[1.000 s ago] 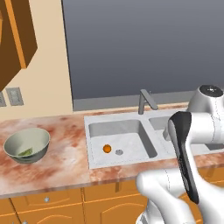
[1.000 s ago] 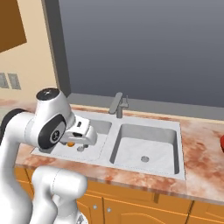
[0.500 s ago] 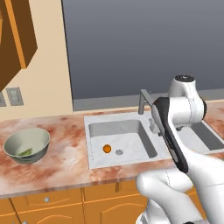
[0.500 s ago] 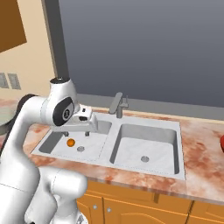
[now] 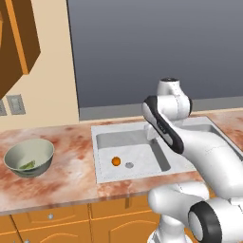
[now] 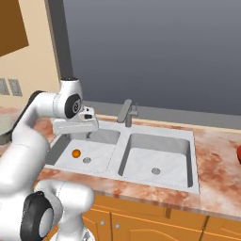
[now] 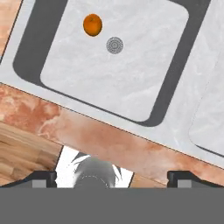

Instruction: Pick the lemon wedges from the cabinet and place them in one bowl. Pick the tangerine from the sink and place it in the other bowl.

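A mottled reddish-brown stone counter [image 5: 61, 178] runs along the wall, with orange wooden drawer fronts [image 5: 71, 220] and small silver knobs below it. Two grey wall plates [image 6: 10, 87] sit on the beige wall, beside a dark grey panel [image 6: 155, 52].

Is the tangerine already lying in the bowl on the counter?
No, the tangerine lies on the floor of the sink beside the drain, apart from the bowl.

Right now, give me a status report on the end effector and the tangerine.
End effector open, empty, above the sink. Tangerine on the left basin floor beside the drain. Nothing between them. Lemon wedges sit in the bowl.
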